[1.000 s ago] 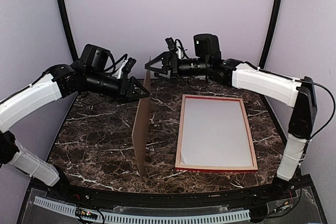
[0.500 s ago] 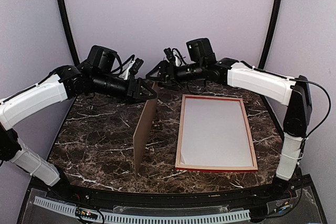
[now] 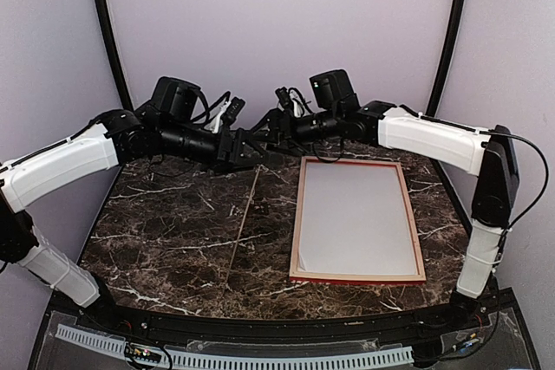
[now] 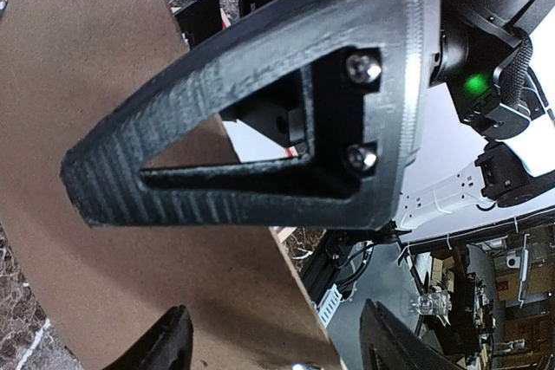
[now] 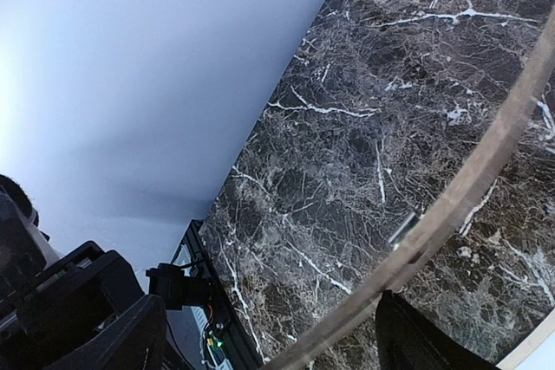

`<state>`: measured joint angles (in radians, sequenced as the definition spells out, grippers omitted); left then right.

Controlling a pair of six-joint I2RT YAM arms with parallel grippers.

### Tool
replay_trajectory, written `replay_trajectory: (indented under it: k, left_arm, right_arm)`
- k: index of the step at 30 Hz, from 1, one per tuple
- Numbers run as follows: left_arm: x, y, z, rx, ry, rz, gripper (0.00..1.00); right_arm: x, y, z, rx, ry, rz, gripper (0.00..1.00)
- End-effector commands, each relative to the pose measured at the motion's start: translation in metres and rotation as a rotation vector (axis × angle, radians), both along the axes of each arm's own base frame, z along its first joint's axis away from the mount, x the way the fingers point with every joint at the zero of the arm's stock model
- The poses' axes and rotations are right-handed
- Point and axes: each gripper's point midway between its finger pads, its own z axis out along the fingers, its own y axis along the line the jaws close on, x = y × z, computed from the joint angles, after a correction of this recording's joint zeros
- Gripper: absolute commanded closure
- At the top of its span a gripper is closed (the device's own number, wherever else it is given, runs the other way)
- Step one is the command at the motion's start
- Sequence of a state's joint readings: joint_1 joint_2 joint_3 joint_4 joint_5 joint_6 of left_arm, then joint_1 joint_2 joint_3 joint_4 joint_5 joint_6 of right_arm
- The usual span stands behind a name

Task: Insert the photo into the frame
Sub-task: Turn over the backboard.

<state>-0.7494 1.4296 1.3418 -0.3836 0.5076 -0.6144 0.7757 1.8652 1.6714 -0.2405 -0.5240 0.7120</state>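
The frame (image 3: 297, 223) lies flat on the right of the table, pale wood side up, red showing along its rim. A plain whitish sheet (image 3: 355, 214) fills its opening; the photo's printed side does not show. A brown backing board (image 3: 244, 218) stands on edge to the frame's left, seen as a thin line. Both grippers meet at its far top. My left gripper (image 3: 245, 155) (image 4: 282, 344) is open, the board's (image 4: 87, 249) edge between its fingers. My right gripper (image 3: 257, 133) (image 5: 269, 340) is open too, straddling the board's thin edge (image 5: 468, 179).
The dark marble table (image 3: 165, 231) spreads left of the board. A curved purple backdrop (image 3: 277, 32) closes the back and sides. The right gripper's black finger (image 4: 260, 84) fills much of the left wrist view. A black rail (image 3: 260, 322) runs along the near edge.
The board's top has swung right, so its brown face now shows only as a thin edge. Both grippers have closed in on its top from either side. The left jaws have widened.
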Motion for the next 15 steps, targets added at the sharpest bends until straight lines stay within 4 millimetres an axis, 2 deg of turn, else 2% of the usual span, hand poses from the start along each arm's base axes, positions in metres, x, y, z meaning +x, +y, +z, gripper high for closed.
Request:
replay_trajectory:
  k: [1, 4, 8, 15]
  left_arm:
    - [-0.007, -0.001, 0.02, -0.059, -0.041, -0.026, 0.29]
    - [-0.009, 0.003, 0.024, -0.063, -0.061, -0.018, 0.28]
    - [-0.008, 0.009, 0.02, -0.046, -0.081, 0.009, 0.27]
    - [-0.002, 0.031, -0.012, 0.062, -0.085, 0.103, 0.27]
  right_arm:
    - [0.001, -0.01, 0.013, 0.016, -0.039, -0.021, 0.17]
    - [0.001, -0.013, 0.01, 0.015, -0.037, -0.024, 0.2]
    - [0.002, -0.017, -0.002, 0.009, -0.019, -0.029, 0.25]
    - [0.007, -0.034, -0.02, 0.01, 0.01, -0.06, 0.34]
